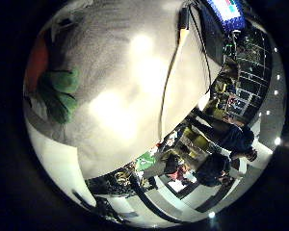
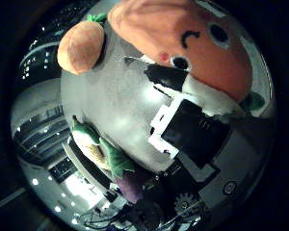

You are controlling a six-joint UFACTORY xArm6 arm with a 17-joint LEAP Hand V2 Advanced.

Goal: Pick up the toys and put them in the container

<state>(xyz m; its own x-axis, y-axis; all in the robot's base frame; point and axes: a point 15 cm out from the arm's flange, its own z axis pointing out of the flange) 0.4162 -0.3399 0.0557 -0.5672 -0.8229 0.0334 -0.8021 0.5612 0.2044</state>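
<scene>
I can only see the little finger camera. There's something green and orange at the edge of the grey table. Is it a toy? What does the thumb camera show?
Observer: Probably. The thumb side view shows a big orange plush toy with a drawn face. It fills much of the view, so it is close to the palm.
Operator: Are there more toys?
Observer: Yes, a smaller orange plush with a green top lies on the table beside the big one.
Operator: Any others?
Observer: A corn plush with green leaves lies near the table's edge, with a purple plush beside it.
</scene>
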